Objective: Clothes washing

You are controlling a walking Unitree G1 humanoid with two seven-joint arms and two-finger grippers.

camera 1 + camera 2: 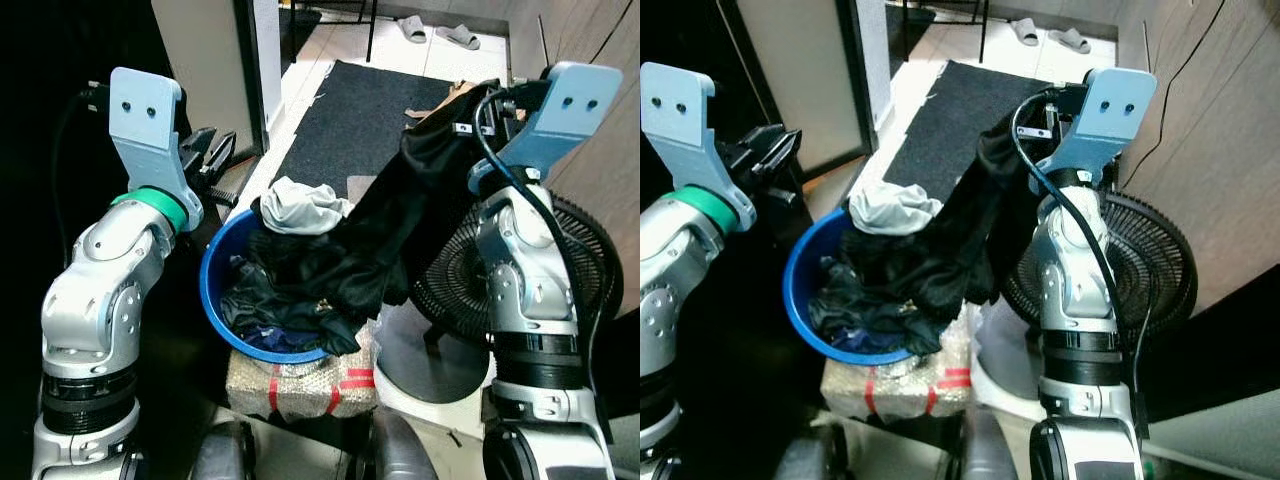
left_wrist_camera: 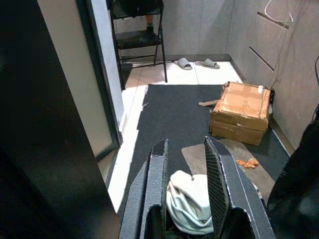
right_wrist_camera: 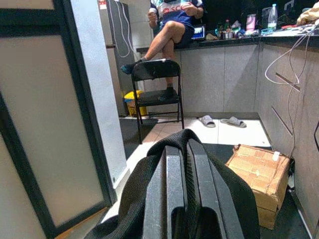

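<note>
A blue basin [image 1: 208, 290] full of dark clothes sits on a wrapped block in front of me. A light grey garment [image 1: 300, 207] lies on top at its far rim. My right gripper [image 3: 185, 149] is raised to the right of the basin and is shut on a black garment [image 1: 400, 210]. That garment drapes over the fingers and trails down into the basin. My left gripper [image 1: 212, 150] hovers open over the basin's far-left rim. In the left wrist view the grey garment [image 2: 189, 204] shows between its fingers [image 2: 158, 164].
A black floor fan [image 1: 560, 270] stands close by my right arm. Beyond the basin lie a dark mat [image 1: 360, 110], a cardboard box [image 2: 241, 112] and slippers [image 2: 197, 63]. A person [image 3: 174, 20] sits on the counter with a foot on a folding chair [image 3: 159, 84]. A dark door panel [image 2: 55, 124] rises at left.
</note>
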